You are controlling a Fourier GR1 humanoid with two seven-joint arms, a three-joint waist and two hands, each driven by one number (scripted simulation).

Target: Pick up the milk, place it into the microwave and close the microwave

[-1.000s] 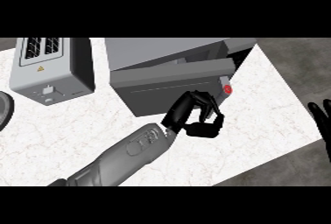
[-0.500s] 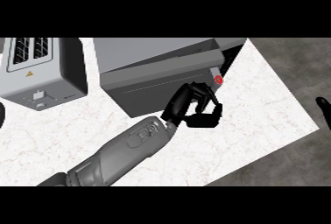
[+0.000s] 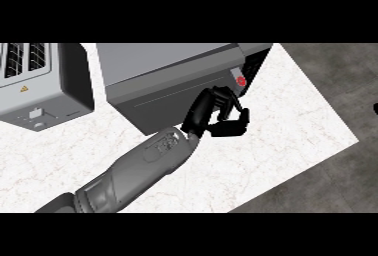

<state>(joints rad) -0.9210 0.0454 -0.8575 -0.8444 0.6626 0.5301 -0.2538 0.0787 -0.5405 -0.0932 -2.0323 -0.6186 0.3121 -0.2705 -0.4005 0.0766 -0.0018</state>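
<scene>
The grey microwave (image 3: pixel 170 60) stands at the top middle of the counter, its door (image 3: pixel 166 102) facing me and looking slightly ajar. A red spot (image 3: pixel 240 80) shows on the door's right end. My left hand (image 3: pixel 221 117) lies against the door's lower right corner, just below the red spot, with its fingers curled and nothing visible in them. No milk shows anywhere in the view. Only a black sliver of my right hand (image 3: pixel 375 109) shows at the right edge.
A grey toaster (image 3: pixel 40 85) stands at the left, next to the microwave. The white marble counter (image 3: pixel 288 135) ends in a slanted edge at the right, with dark floor (image 3: pixel 332 185) beyond it.
The microwave and my left hand have drifted up and left in the view, the hand staying at the door's corner. The right hand has slid almost out of the right edge.
</scene>
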